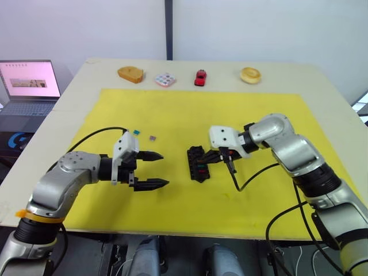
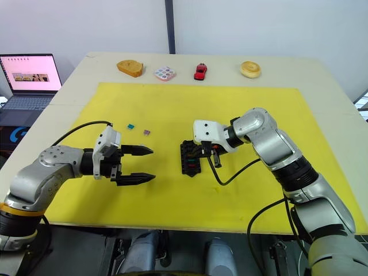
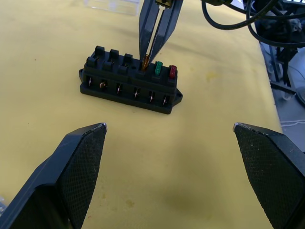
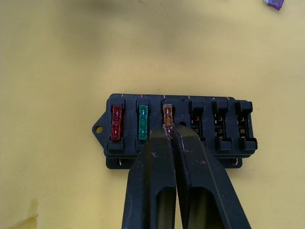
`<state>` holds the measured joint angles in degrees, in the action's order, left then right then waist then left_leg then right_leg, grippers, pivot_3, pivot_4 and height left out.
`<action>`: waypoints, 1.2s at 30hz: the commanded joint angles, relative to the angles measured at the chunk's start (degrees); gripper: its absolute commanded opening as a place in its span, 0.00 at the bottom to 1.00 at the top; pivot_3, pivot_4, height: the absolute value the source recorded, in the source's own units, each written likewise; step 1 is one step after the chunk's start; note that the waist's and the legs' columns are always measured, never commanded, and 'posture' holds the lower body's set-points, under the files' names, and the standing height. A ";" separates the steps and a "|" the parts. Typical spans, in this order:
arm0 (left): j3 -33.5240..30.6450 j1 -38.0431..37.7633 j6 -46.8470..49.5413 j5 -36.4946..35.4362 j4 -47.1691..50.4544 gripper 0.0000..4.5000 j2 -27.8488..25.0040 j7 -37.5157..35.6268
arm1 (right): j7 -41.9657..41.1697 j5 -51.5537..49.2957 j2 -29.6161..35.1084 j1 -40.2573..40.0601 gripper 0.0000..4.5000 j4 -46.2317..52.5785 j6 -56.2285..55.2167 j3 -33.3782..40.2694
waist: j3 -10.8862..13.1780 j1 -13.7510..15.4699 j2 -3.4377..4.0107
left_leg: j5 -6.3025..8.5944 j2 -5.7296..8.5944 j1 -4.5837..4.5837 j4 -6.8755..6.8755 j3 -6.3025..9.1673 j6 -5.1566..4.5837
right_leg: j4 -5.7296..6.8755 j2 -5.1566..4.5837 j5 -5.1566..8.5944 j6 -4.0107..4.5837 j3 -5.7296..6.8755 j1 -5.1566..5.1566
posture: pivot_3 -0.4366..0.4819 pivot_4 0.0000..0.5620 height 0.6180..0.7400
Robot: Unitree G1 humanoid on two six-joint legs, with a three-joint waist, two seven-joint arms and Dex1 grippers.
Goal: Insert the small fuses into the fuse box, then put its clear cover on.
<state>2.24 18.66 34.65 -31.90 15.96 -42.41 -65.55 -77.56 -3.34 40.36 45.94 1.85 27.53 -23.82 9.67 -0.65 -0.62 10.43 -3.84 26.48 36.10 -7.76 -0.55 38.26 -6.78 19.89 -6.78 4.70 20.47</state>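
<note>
The black fuse box [image 1: 198,164] lies mid-mat on the yellow mat. A red fuse [image 4: 116,122] and a green fuse [image 4: 143,122] sit in its first two slots, and three slots stand empty. My right gripper [image 4: 169,128] is shut on an amber fuse [image 4: 167,114] that sits in the third slot. Left of the box, my left gripper [image 1: 165,169] hovers open and empty, pointing at it. A teal fuse [image 1: 136,131] and a purple fuse [image 1: 152,138] lie loose on the mat behind the left gripper. The clear cover [image 3: 112,5] glints just beyond the box.
Along the table's far edge sit a slice of bread, a white tile with coloured dots [image 1: 165,80], a red toy car [image 1: 200,77] and a round tan disc [image 1: 250,75]. A laptop [image 1: 29,80] stands off the table's left. A black cable [image 1: 241,184] hangs from my right wrist.
</note>
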 commanded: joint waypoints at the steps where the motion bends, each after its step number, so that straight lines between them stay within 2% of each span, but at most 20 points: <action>1: -0.14 0.19 -0.54 -0.34 1.30 1.00 0.14 0.36 | 0.08 1.23 0.63 0.03 0.00 -0.42 0.73 -0.59 | 0.00 0.00 0.00 | 0.00 0.00 0.00 0.00 0.00 0.00 | 0.00 0.00 0.00 0.00 0.00 0.00 | 0.48 0.27 1.00; 36: -0.28 0.79 -1.55 0.71 -0.72 1.00 -0.13 -0.36 | 0.65 -1.25 1.04 0.10 0.00 1.12 1.49 1.67 | 0.00 -0.02 0.00 | 0.00 0.00 0.02 -0.01 -0.01 0.00 | 0.00 0.00 0.00 0.00 0.00 0.02 | 0.48 0.27 1.00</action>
<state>2.24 18.76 34.27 -31.23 14.66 -42.29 -65.79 -77.02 -4.68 40.46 45.91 1.96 29.12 -23.47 9.67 -0.67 -0.61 10.43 -3.84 26.50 36.09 -7.76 -0.55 38.26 -6.78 19.89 -6.78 4.70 20.49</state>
